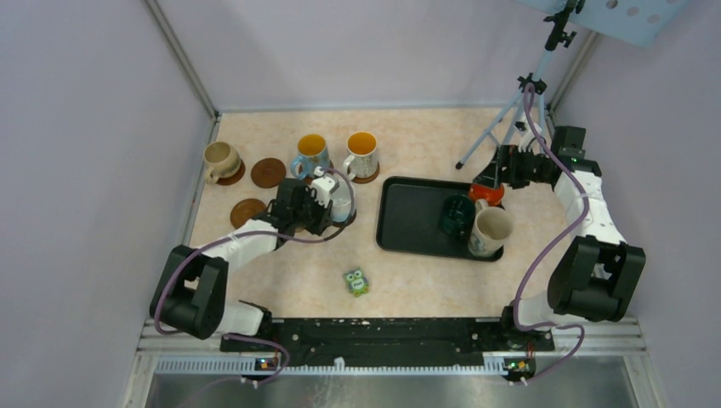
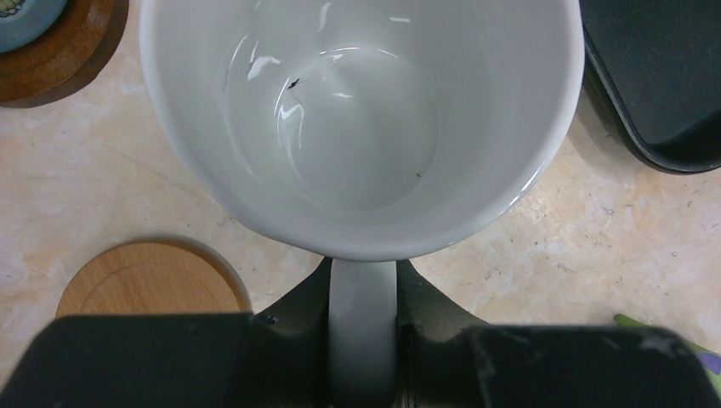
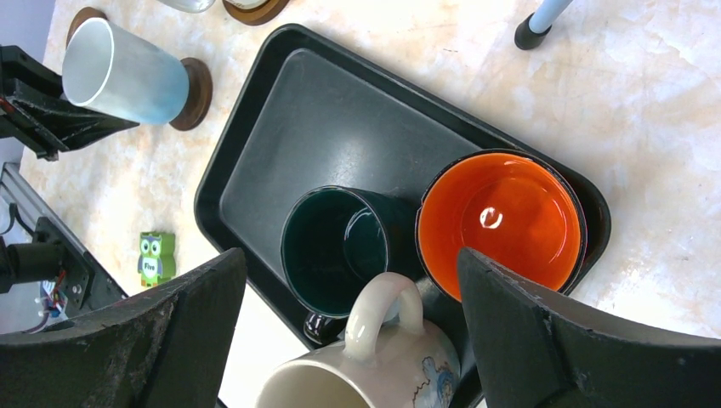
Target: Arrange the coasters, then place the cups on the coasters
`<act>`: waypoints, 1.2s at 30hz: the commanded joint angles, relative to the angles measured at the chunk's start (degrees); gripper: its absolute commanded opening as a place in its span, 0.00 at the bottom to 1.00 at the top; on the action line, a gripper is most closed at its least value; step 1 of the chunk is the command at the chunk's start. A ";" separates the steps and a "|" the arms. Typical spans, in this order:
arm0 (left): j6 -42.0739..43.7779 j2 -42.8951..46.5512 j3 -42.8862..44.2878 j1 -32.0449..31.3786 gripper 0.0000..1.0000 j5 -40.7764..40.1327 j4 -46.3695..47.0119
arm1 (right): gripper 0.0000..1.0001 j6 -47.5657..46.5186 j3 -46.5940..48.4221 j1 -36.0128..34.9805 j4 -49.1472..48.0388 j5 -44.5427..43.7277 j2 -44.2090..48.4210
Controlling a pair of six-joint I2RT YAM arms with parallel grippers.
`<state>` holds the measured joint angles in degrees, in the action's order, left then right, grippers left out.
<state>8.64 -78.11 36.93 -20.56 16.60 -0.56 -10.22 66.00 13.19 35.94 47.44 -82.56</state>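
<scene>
Pinching white mug (image 2: pixel 357 127) by its handle: L claw (image 2: pixel 363 331); mug at dark coaster (image 3: pixel 197 93), centre-left of top view. R claw (image 3: pixel 353 323) spread over orange cup (image 3: pixel 502 221). Risk: off-centre release, mug rocks off coaster edge.

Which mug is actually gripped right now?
The plain white mug: its handle is pinched in the shut left gripper. Every other mug stands untouched, at the back or in the black tray.
</scene>
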 commanded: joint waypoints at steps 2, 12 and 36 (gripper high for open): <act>-1.27 -0.69 1.24 1.58 0.00 1.62 8.82 | 0.92 -0.15 -0.01 0.60 -1.52 0.46 0.06; -1.20 -2.73 1.37 2.28 0.00 3.14 9.38 | 0.92 -0.24 -0.07 0.61 -1.53 0.37 -0.39; 1.84 -2.70 1.26 2.28 0.34 3.99 6.80 | 0.92 -0.42 0.03 0.62 -1.46 0.37 -0.76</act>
<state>9.08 -82.67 36.93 -18.52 18.63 3.03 -10.24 66.00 13.19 35.94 47.44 -83.13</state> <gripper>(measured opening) 0.293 0.923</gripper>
